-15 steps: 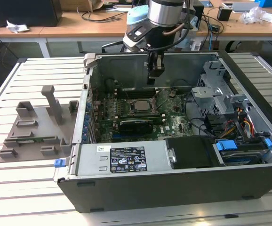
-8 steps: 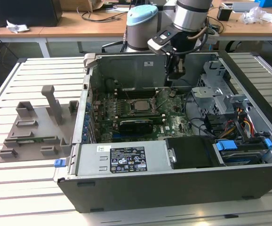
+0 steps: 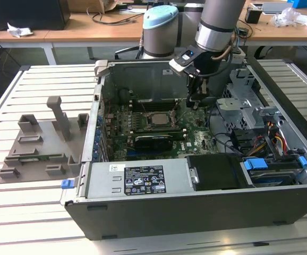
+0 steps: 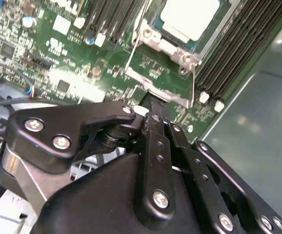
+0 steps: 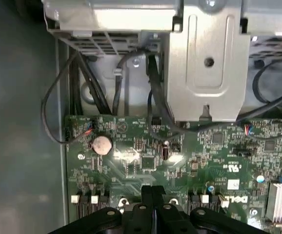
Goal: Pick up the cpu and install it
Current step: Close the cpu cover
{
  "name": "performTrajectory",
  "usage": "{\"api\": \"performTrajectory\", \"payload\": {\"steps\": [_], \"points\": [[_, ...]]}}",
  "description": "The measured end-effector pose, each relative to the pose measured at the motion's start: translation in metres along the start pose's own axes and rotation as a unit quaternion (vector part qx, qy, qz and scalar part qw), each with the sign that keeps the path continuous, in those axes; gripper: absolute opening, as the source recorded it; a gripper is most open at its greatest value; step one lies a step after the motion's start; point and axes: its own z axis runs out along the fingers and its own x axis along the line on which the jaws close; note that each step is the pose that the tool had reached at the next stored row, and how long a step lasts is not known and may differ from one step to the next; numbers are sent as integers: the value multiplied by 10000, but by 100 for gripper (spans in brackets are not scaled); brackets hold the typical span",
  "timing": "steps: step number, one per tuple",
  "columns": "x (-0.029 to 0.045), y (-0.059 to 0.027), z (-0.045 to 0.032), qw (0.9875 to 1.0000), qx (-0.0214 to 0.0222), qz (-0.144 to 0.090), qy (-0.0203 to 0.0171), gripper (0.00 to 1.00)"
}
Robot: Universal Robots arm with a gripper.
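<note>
My gripper [image 3: 195, 100] hangs inside the open computer case [image 3: 196, 218], fingers [image 5: 147, 195] pressed together, holding nothing, just beside the socket [image 4: 160, 73]; the cpu [image 4: 192, 17] lies in that socket, silver top up; memory slots [image 4: 238, 48] crowd both sides; a white printed label [image 3: 144, 180] faces up.

Open computer case [image 3: 196, 218], grey fixture [image 3: 36, 144] beside it, slatted table [image 3: 26, 212]

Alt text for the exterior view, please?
Robot arm reaches into an open computer case, end effector low over the motherboard beside the seated cpu. A grey fixture stands on the table outside.
</note>
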Motion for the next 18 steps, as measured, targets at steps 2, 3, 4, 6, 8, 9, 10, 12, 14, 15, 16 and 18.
{"api": "performTrajectory", "payload": {"steps": [2, 3, 4, 6, 8, 9, 10, 12, 14, 15, 16, 18], "points": [[1, -109, 15, 10000, -12, 0, 2, 11], [1, -143, 19, 10000, -16, -1, 4, 11], [2, -221, 30, 10000, -22, -1, 10, 11], [3, -349, 47, 10000, -28, -5, 38, 11], [4, -448, 61, 10000, -30, -11, 87, 11], [4, -514, 74, 9999, -31, -25, 156, 11], [5, -546, 84, 9998, -31, -41, 207, 11], [1, -609, 135, 9997, -31, -66, 226, 11], [-1, -692, 192, 9997, -31, -70, 225, 11], [-2, -763, 236, 9997, -31, -70, 225, 11], [-2, -858, 295, 9997, -31, -70, 225, 11], [-2, -934, 353, 9997, -31, -70, 225, 11]]}}
